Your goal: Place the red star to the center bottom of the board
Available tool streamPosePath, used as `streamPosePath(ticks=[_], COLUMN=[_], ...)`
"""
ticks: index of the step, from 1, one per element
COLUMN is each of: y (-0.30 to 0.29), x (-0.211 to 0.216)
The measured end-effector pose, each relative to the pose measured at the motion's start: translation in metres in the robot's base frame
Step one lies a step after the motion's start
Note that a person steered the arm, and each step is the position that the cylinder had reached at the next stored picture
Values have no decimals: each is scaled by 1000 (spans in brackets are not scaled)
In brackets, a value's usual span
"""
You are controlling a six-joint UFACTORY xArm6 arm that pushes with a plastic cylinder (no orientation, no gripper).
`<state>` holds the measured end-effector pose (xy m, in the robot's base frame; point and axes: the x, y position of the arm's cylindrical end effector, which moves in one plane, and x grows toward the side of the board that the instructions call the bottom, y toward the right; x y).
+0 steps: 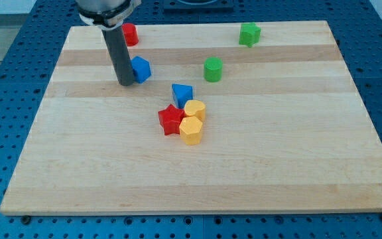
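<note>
Board w/ red star mid-frame, touching two yellow blocks.
My tip, upper left beside blue block, grips nothing (bare rod); best approach star from above, push straight down-frame, avoid yellows.

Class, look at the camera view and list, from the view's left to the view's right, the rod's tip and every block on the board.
My tip → red block at the top → blue block beside the tip → red star → blue block → two yellow blocks → green cylinder → green block.
</note>
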<state>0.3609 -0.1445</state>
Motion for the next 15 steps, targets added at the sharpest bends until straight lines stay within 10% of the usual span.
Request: streamPosePath(ticks=[6,12,15], y=[116,85,207], x=[107,258,241])
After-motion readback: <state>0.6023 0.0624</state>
